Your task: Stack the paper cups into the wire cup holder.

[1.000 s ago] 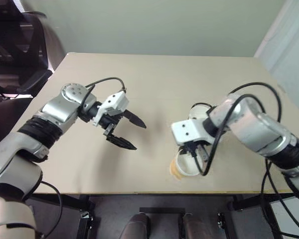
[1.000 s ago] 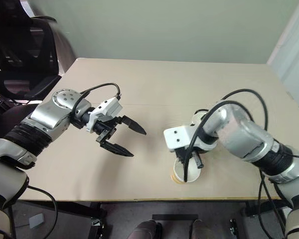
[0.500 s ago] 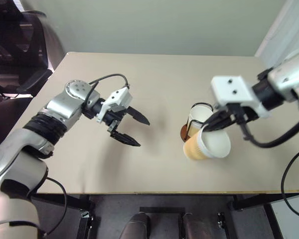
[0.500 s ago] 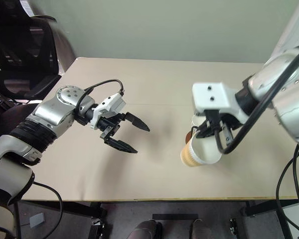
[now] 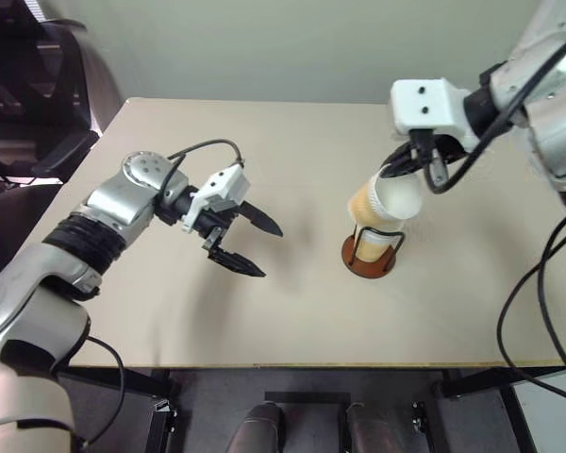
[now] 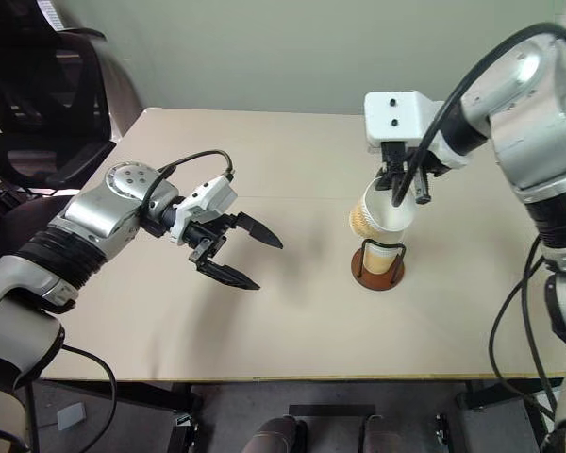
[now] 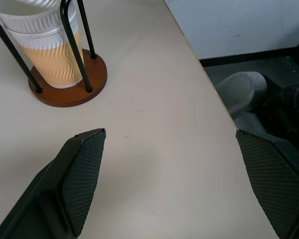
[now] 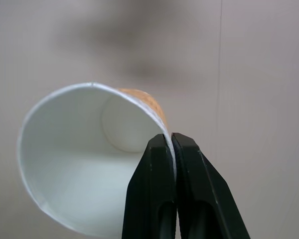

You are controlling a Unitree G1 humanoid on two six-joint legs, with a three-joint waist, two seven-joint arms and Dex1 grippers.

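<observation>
Tilted paper cup (image 5: pixel 385 199) pinched in right tool (image 5: pixel 407 162) above wire cup holder (image 5: pixel 370 255).

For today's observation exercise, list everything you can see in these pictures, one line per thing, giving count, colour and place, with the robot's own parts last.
Table: one, beige, under everything.
Wire cup holder: one, black wire on a reddish-brown disc, right of table centre.
Stacked cups: two at least, yellow-tan with white rims, nested in the holder.
Held cup: one, yellow-tan outside, white inside, tilted above the holder.
Chair: one, black, beyond the table's left corner.
Left gripper: black, open, above the table.
Right gripper: black, pinching the held cup's rim.
</observation>
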